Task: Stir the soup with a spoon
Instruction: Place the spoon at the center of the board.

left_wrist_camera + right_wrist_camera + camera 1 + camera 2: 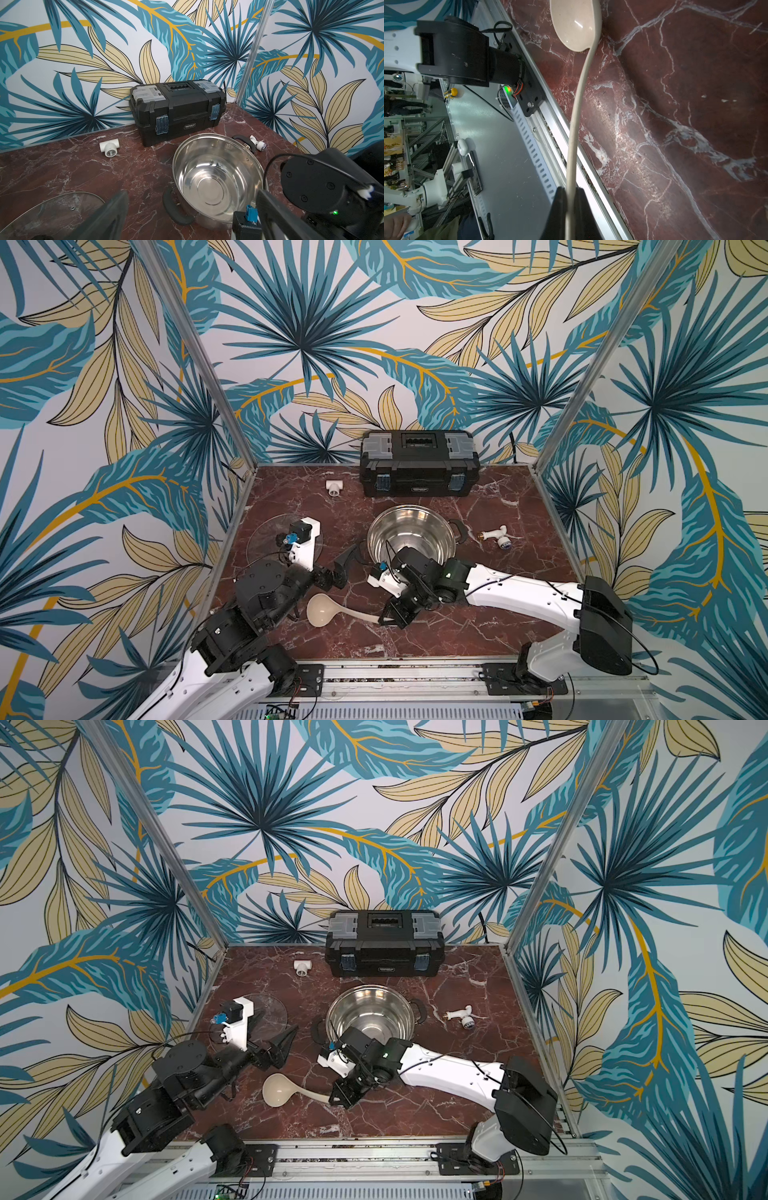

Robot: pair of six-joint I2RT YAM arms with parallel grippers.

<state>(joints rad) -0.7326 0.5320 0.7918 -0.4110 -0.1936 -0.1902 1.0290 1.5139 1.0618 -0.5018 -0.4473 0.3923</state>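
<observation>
The cream spoon (323, 610) (277, 1089) is held above the marble table near the front, with its bowl toward the left arm. My right gripper (384, 619) (336, 1100) is at the handle's end. In the right wrist view its two black fingers press the thin handle (579, 104) from both sides, so the right gripper (571, 190) is shut on it. The steel pot (415, 531) (370, 1011) (207, 136) stands behind that arm; its inside is bare metal and no soup shows. My left gripper (343, 566) (286, 1042) (192, 205) hovers wide open beside the pot's left handle, holding nothing.
A glass lid (266, 531) (52, 207) lies flat at the left under the left wrist. A black toolbox (419, 462) stands against the back wall. A white T-fitting (333, 488) lies to its left and a white tap fitting (496, 535) lies right of the pot.
</observation>
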